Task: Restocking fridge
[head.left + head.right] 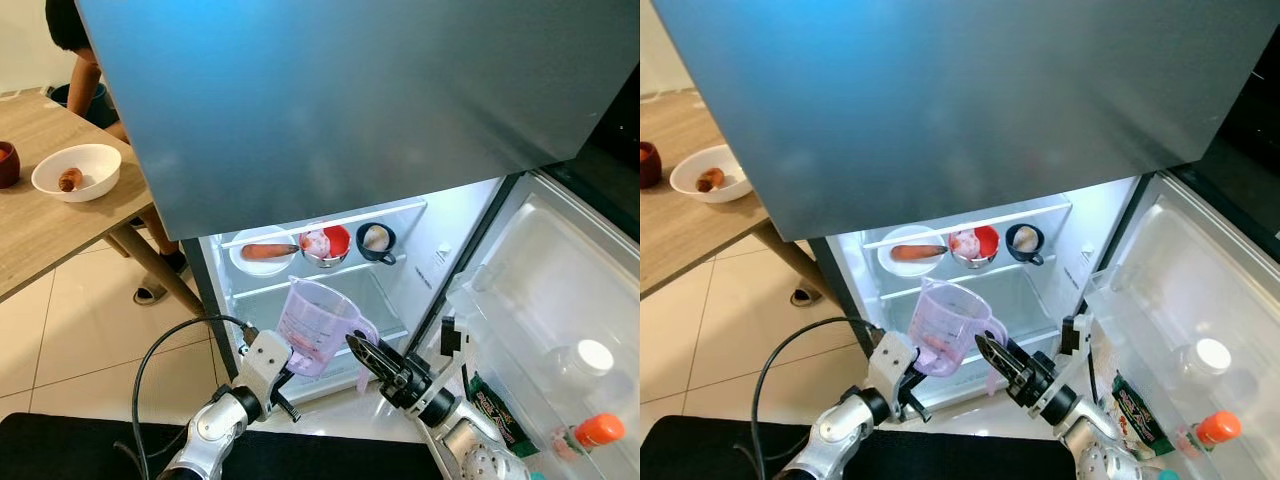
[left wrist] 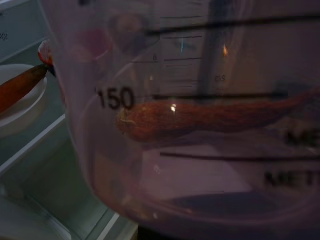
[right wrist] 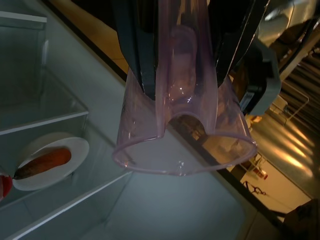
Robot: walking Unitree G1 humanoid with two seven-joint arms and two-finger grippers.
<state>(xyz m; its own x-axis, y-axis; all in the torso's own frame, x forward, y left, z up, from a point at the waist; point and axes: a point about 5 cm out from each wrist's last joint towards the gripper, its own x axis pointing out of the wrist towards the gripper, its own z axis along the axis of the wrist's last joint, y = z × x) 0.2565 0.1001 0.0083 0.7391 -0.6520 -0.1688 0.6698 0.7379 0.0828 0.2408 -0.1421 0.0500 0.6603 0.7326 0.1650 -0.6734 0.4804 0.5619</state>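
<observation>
At twelve o'clock from your head camera stands the fridge (image 1: 330, 110), its grey upper door shut and the lit lower part open. Its lower door (image 1: 560, 300) swings out at three o'clock, and the door bin there holds an orange-capped bottle (image 1: 598, 430) and a white-capped jar (image 1: 585, 357). At ten o'clock you have a wooden table (image 1: 40, 225) with a white bowl (image 1: 77, 171) on it, and a person (image 1: 85, 70) sits behind that table.

On the lit shelf, left to right, sit a white plate (image 1: 262, 252) with a carrot, a red bowl (image 1: 328, 243) and a dark mug (image 1: 376, 240).

At six o'clock, just before the shelves, your right gripper holds a clear measuring jug (image 1: 318, 325). Your left gripper (image 1: 290, 362) stands open by its base and wall, and your left wrist view looks straight through that wall at a sweet potato (image 2: 200, 117) lying inside. Your right gripper (image 3: 192, 55) has its fingers closed on the jug's handle.
</observation>
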